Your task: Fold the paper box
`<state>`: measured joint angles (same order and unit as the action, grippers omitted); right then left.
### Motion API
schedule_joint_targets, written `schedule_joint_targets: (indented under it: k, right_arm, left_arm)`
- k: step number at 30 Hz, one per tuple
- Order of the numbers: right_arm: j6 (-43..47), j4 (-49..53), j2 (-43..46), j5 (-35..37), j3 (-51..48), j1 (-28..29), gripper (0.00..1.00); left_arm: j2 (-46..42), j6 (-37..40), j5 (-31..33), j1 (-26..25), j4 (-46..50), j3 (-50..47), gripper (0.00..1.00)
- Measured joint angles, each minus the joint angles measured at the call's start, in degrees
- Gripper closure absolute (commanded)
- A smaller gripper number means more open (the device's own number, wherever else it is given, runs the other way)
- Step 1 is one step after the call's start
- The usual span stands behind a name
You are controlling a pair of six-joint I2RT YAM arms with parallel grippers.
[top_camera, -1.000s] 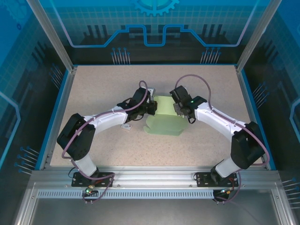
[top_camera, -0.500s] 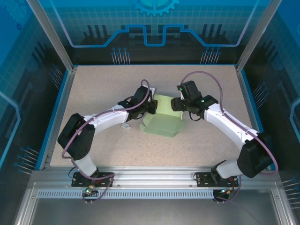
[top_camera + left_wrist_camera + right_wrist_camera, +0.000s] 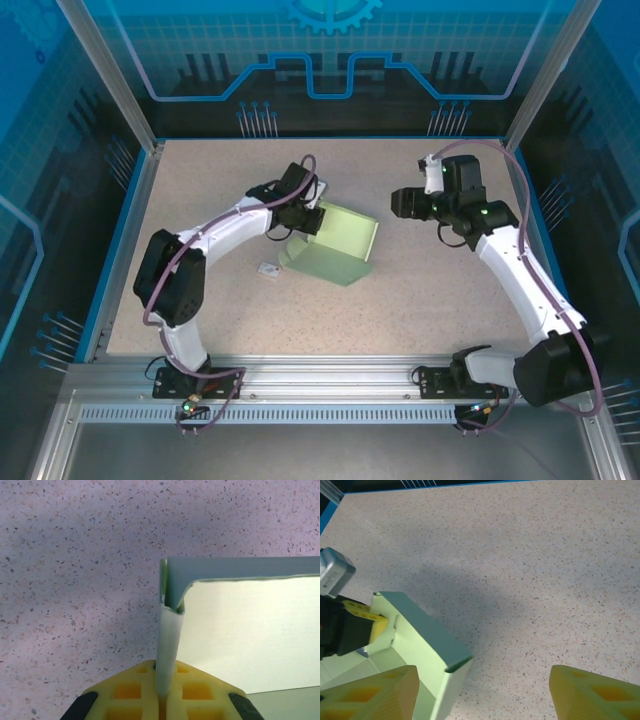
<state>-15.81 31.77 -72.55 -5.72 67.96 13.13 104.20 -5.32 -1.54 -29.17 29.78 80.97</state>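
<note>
Showing thin matte mint-green card: angular paper box (image 3: 340, 245).

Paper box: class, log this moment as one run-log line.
box: partly folded, on table | left gripper: shut on box wall | right gripper: open, apart from box

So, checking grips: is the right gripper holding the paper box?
No, the right gripper stands open, apart from the paper box.
</note>
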Motion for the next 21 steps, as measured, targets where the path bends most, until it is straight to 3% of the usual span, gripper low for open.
schedule_joint_targets:
  k: [13, 21]
  right_arm:
    - [0.9, 0.0, -4.4, -3.0, -5.2, 0.0, 0.28]
    - [2.9, -0.5, -8.1, -3.0, -7.9, 3.5, 0.29]
  left_arm:
    - [11.6, 14.2, -7.1, 1.7, 19.5, 12.7, 0.92]
    - [17.2, 22.6, -7.3, 1.5, 24.2, 18.1, 0.89]
